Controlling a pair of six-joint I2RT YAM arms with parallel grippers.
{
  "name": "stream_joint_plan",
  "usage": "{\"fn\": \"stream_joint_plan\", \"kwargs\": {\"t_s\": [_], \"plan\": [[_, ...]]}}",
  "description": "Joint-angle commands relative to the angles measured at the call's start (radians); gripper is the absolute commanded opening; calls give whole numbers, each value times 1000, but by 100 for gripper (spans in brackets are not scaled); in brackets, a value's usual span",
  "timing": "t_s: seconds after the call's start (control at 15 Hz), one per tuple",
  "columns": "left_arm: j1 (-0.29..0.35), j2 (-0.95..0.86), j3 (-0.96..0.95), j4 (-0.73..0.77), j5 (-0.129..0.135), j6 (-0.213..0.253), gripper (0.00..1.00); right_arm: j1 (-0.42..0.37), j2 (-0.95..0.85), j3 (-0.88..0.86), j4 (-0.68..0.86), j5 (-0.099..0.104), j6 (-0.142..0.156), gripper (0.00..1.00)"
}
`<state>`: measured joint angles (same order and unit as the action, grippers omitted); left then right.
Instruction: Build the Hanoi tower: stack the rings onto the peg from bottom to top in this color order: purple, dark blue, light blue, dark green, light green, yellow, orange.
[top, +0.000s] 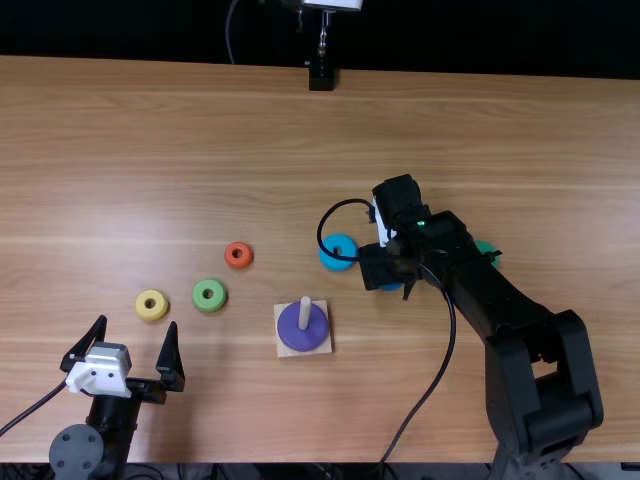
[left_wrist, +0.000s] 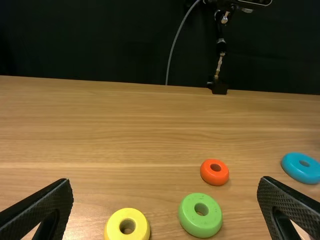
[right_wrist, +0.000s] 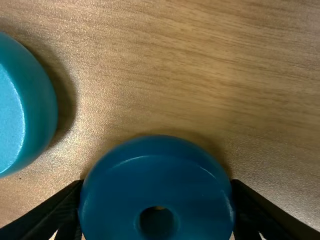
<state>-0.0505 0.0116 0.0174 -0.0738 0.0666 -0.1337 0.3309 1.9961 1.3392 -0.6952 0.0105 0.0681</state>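
1. Black backdrop (top: 150, 28) stands at 12 o'clock, beyond the light brown table (top: 180, 130).
2. Right gripper (right_wrist: 158, 200) is clamped on the dark blue ring (right_wrist: 112, 210), hole upward.
3. From that grip, in the top view, the peg (top: 305, 315) inside the purple ring (top: 290, 332) lies between 8 and 9 o'clock, nearer than to the left gripper (top: 137, 322), whose fingers stand apart.

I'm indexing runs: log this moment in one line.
purple ring on peg | right gripper closed on dark blue ring | left gripper open
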Motion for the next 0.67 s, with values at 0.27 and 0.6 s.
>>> {"fn": "stream_joint_plan", "kwargs": {"t_s": [0.27,0.6], "plan": [[9,-12,-17,-37,11,9,100,3,-59,129,-197,6,9,0],[9,-12,-17,-37,11,9,100,82,-172,350,-375,6,0,0]]}}
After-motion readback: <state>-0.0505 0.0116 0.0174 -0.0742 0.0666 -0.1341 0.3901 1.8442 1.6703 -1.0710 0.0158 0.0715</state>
